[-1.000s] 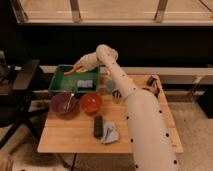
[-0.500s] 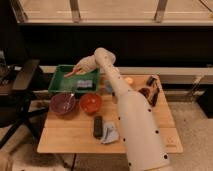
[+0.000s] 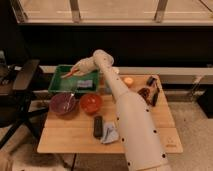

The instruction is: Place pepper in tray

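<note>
The green tray (image 3: 57, 86) stands at the back left of the wooden table. My gripper (image 3: 74, 71) is over the tray's back left part, reached out from the long white arm. It is opening around the red-orange pepper (image 3: 67, 75), which sticks out from the fingers to the lower left, just above the tray floor. I cannot tell if the pepper touches the tray.
A blue item (image 3: 84, 83) lies in the tray. A purple bowl (image 3: 62, 103) and a red bowl (image 3: 91, 103) stand in front of it. A black object (image 3: 97, 126) and a blue cloth (image 3: 110, 134) lie near the front edge. Dark items (image 3: 150, 90) sit at right, and a chair (image 3: 22, 82) stands at left.
The gripper with the pepper has shifted slightly left and down over the tray. The arm's lower part has swung a little.
</note>
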You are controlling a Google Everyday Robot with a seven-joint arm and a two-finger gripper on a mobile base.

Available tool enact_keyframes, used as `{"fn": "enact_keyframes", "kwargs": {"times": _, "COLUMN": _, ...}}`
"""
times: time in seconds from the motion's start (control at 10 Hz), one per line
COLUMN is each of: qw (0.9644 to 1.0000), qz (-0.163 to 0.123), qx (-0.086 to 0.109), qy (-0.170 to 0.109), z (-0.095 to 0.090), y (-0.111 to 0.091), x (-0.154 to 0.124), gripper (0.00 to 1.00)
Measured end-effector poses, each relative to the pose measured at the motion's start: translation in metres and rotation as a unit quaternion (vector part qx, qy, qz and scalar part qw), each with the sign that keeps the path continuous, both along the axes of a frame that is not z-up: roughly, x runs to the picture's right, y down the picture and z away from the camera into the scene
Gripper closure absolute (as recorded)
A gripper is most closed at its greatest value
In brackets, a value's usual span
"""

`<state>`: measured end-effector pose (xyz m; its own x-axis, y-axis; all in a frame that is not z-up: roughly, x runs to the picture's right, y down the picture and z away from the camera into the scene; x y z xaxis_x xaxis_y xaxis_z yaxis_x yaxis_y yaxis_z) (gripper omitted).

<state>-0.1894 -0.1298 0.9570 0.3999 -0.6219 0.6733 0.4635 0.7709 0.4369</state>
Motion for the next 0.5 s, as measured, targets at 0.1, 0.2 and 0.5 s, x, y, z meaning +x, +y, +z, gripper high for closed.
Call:
{"fn": "enact_keyframes", "kwargs": {"times": 0.1, "qw": 0.9999, "qz": 0.003, "qx": -0.002, "qy": -0.012, "z": -0.0034, "y": 0.0006, "x": -0.0016, "gripper": 0.22}}
{"fn": "enact_keyframes", "kwargs": {"times": 0.2, "qw": 0.9998, "qz": 0.005, "qx": -0.007, "qy": -0.019, "z": -0.0053, "y": 0.0010, "x": -0.0023, "gripper": 0.20}}
{"fn": "enact_keyframes", "kwargs": {"times": 0.5, "qw": 0.9998, "qz": 0.005, "qx": -0.007, "qy": -0.019, "z": -0.0056, "y": 0.0013, "x": -0.0026, "gripper": 0.20}}
